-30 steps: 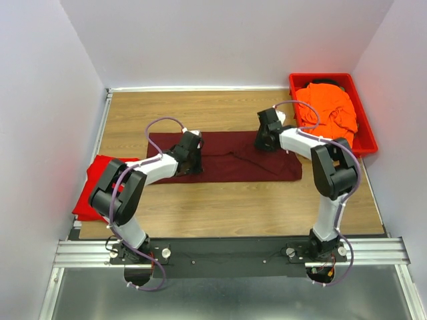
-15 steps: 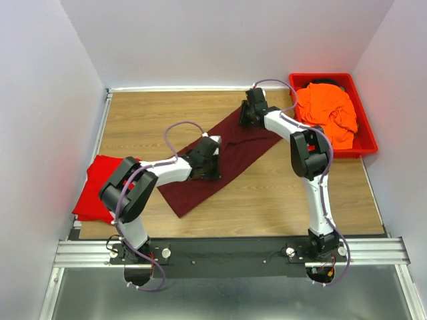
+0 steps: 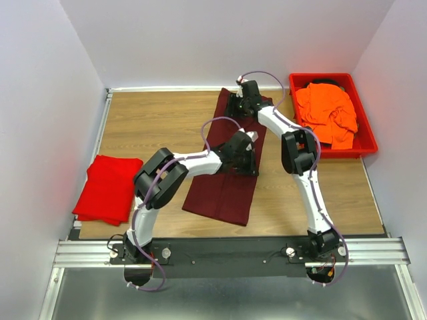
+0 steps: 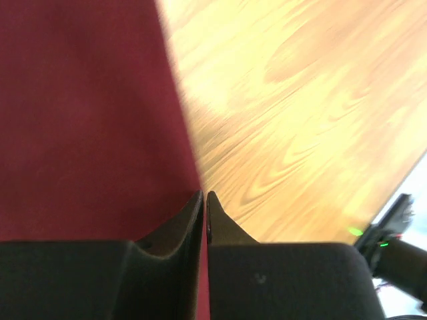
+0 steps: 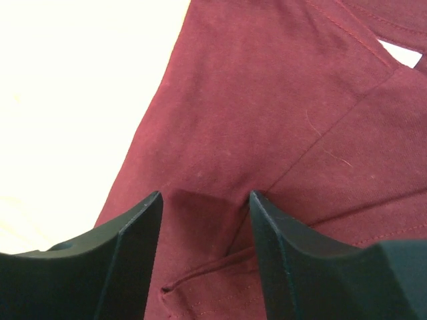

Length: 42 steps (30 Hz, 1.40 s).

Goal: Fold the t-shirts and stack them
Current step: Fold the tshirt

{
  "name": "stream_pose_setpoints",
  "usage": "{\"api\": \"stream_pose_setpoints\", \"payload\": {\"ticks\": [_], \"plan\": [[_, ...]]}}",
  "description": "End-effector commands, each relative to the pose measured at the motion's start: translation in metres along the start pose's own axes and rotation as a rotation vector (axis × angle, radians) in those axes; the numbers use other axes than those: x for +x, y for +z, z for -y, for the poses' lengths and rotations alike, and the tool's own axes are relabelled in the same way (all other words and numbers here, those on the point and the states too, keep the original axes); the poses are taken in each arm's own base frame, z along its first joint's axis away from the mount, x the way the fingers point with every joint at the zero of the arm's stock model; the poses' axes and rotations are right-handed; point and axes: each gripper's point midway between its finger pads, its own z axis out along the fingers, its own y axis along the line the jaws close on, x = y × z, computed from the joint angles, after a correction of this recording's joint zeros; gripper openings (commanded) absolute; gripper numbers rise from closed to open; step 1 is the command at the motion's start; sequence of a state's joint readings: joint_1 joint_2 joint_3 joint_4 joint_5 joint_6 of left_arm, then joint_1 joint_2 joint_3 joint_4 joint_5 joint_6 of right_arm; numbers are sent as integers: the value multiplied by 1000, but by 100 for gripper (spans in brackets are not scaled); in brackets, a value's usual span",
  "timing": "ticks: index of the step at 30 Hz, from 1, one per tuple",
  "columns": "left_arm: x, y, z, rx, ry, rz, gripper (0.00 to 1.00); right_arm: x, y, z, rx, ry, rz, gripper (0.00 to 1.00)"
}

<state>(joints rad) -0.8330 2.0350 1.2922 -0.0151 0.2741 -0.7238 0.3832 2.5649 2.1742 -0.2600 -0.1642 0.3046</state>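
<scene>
The dark maroon t-shirt (image 3: 223, 193) lies folded as a long strip running from the far table edge toward me. My left gripper (image 3: 245, 160) sits at its right edge, midway along. In the left wrist view the left gripper (image 4: 204, 195) is shut on that edge of the maroon t-shirt (image 4: 87, 100). My right gripper (image 3: 238, 105) is over the strip's far end. In the right wrist view the right gripper (image 5: 205, 197) is open, with a raised fold of maroon t-shirt (image 5: 267, 87) between its fingers. A folded bright red t-shirt (image 3: 107, 188) rests at the left. The orange t-shirt (image 3: 327, 110) lies crumpled in the bin.
The red plastic bin (image 3: 365, 127) stands at the far right corner against the wall. White walls close in the wooden table (image 3: 153, 120) on the left, back and right. Both arms reach across the table's middle.
The maroon t-shirt swung from lying crosswise to lying lengthwise. The right gripper carried its end to the far edge and opened. The left gripper moved right, still shut on the cloth.
</scene>
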Motion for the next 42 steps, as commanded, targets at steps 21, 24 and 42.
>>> {"api": "stream_pose_setpoints", "payload": {"ticks": [21,24,42], "plan": [[-24,-109,-102,-364,4,141,19,-30,-107,29,317,84,89,86],[-9,-113,-116,-416,3,131,18,-7,-107,36,339,107,45,85],[52,-73,-99,-336,14,-10,17,45,-39,82,365,70,-82,83]]}}
